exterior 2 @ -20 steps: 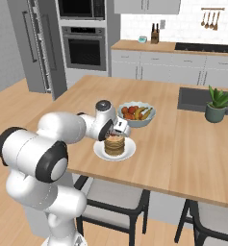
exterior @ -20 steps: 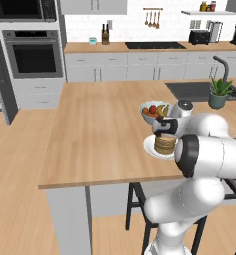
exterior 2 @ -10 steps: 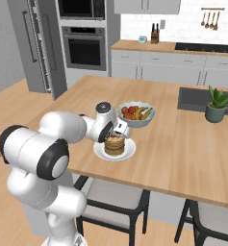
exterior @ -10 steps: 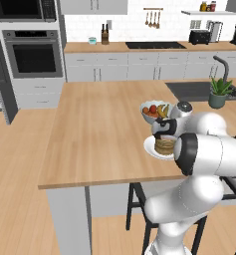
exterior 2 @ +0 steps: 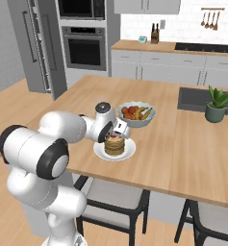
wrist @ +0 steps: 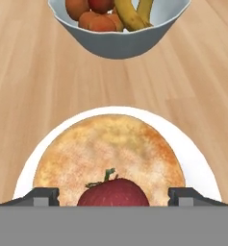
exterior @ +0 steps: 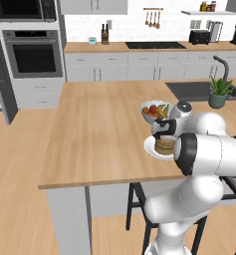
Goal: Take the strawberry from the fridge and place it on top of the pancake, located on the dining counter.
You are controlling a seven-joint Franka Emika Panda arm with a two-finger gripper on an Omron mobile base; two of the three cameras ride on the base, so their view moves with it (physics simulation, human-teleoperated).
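On top of the pancake (wrist: 109, 151) sits the strawberry (wrist: 113, 193), between the spread-wide fingers (wrist: 42, 196), neither touching it.

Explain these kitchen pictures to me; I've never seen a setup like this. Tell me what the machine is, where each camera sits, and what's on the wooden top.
The white machine is a robot arm on a base that can drive. Two cameras ride behind it, left and right; the third looks along its hand. On the dining counter stand the pancake stack on a white plate and a bowl of fruit. In the hand view the strawberry rests on the pancake, with the fingers standing apart on either side, not gripping it.
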